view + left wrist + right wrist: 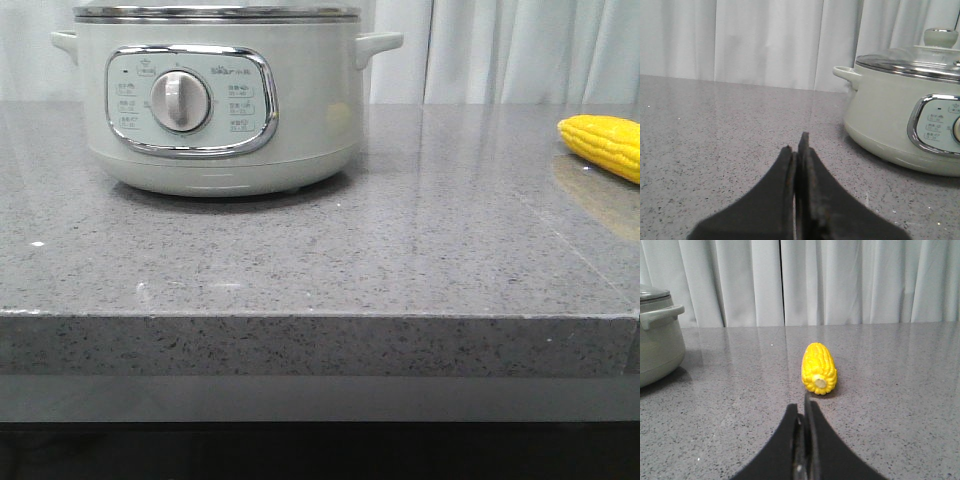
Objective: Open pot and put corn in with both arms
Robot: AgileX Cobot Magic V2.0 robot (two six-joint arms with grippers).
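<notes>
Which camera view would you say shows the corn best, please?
The right wrist view: the whole corn lies unobstructed on the counter. The front view cuts it off at the frame edge; the left wrist view misses it.

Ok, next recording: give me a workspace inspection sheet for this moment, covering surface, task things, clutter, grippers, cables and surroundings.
Surface: grey speckled stone countertop, glossy.
Pot: stands at the robot's left, glass lid with knob on, dial facing the robot.
Corn: lies on the countertop at the right, apart from the pot, untouched.
Clutter: nothing seen.
Left gripper: shut, empty, low over the countertop beside the pot.
Right gripper: shut, empty, pointed at the corn, short of it.
Cables: nothing seen.
Surroundings: white curtain behind the countertop.
</notes>
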